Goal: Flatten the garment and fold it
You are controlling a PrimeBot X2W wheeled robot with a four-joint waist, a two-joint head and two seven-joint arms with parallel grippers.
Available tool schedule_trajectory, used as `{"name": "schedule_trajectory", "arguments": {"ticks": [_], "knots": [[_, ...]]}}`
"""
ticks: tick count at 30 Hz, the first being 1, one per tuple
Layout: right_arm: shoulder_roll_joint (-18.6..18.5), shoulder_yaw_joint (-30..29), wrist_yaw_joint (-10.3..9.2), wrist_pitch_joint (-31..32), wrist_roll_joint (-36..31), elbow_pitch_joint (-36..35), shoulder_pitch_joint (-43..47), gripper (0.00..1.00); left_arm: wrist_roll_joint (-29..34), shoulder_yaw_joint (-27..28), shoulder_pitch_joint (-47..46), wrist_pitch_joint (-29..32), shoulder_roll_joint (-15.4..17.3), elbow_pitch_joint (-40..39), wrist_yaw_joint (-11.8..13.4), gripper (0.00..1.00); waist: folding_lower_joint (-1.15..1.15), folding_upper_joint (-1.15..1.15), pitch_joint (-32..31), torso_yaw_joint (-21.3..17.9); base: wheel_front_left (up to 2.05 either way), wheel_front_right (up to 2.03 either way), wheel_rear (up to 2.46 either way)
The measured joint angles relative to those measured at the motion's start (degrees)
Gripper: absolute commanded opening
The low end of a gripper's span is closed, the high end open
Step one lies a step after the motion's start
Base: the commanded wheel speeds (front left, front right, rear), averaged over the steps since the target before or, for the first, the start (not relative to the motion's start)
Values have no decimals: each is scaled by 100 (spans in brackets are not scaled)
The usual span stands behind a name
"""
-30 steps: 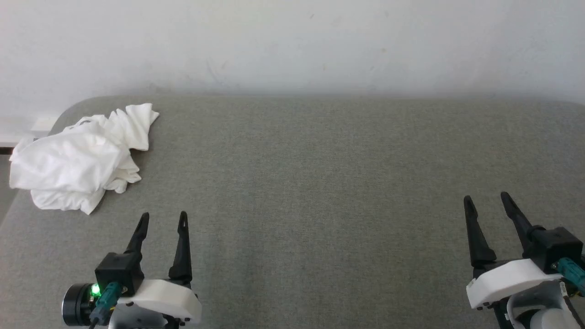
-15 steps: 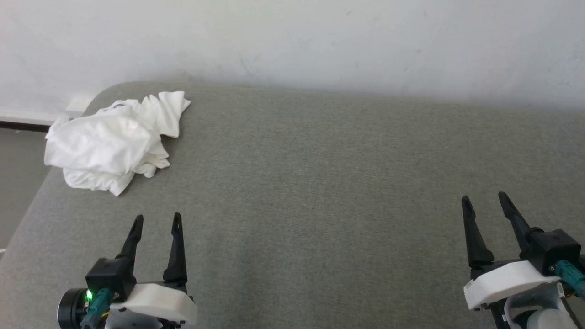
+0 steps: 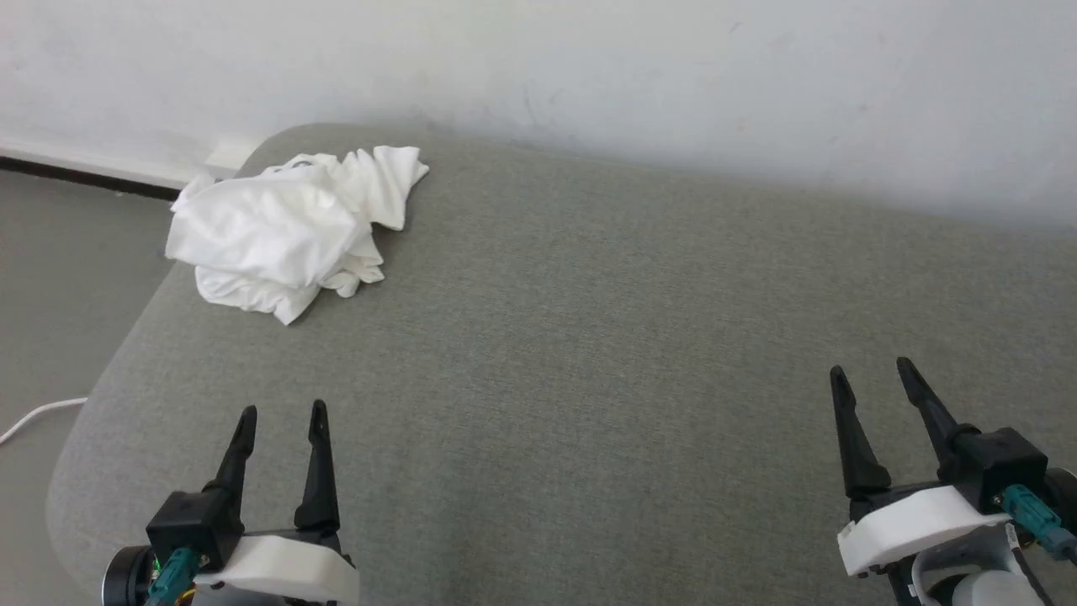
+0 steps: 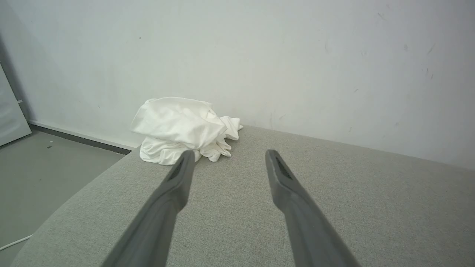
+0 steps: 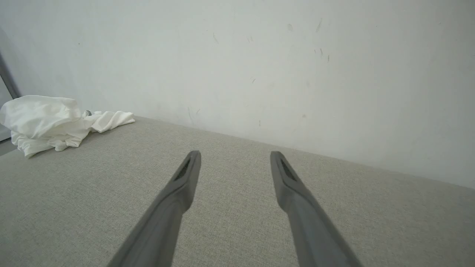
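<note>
Left gripper (image 3: 282, 408) and right gripper (image 3: 869, 367) fingers gape empty; bunched garment (image 3: 278, 227) perhaps overhangs table (image 3: 589, 337) edge.

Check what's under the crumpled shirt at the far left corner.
The shirt lies bunched on the grey fabric surface. Only that surface shows around it; anything beneath the folds is covered.

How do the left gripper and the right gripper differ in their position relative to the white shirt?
The left gripper is nearer the shirt; the right gripper is far across the grey table from it. The left gripper points almost at the shirt; the right gripper points at bare table. Both are open and empty.
</note>
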Motion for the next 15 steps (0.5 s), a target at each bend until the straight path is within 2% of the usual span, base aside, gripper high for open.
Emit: {"name": "schedule_trajectory", "arguments": {"ticks": [15], "knots": [[1,169,0,-165,94,144,-7,100,-127,94,126,-176,0,-3,-2,100,0,0,-28,678,0,0,0]]}}
